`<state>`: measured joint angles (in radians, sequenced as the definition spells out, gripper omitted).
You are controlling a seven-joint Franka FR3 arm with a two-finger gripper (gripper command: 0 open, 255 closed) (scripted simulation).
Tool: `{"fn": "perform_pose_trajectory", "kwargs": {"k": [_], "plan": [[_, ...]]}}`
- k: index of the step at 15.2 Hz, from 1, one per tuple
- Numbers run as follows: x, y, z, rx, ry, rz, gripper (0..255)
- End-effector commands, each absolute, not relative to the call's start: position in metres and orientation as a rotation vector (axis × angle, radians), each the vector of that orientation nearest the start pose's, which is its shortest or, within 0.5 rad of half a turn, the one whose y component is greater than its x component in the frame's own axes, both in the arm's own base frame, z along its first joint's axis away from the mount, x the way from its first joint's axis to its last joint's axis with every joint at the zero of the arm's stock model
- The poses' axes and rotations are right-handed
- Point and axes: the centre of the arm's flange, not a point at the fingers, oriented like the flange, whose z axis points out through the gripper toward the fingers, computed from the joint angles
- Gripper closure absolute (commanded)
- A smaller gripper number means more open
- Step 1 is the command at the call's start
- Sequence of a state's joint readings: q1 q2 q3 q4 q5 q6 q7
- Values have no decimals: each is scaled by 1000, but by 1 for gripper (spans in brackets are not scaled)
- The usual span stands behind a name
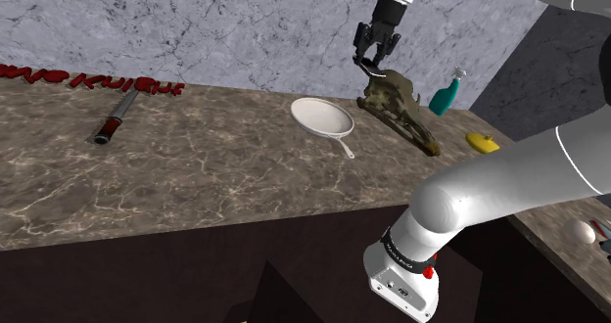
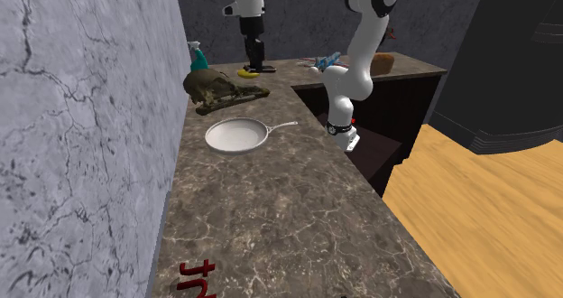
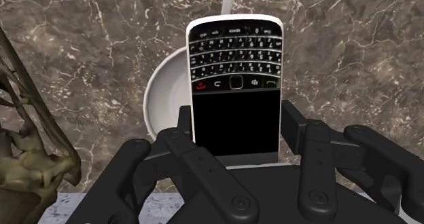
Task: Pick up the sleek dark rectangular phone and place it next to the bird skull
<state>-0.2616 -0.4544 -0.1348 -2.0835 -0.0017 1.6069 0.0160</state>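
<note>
Partly behind the gripper, the phone; bird skull cropped at edge.

pan on counter, skull just beside it, bottle near skull, knife well apart

Black keypad phone in claw, olive skull nearby
</note>
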Motion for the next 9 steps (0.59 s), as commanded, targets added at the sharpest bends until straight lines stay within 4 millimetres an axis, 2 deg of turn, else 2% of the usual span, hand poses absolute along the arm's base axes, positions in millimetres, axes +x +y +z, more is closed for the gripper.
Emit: {"fn": "perform_pose_trajectory", "kwargs": {"k": [1, 9], "plan": [[352, -185, 600, -3019, 606, 23, 255], [276, -258, 600, -3019, 606, 23, 255]]}}
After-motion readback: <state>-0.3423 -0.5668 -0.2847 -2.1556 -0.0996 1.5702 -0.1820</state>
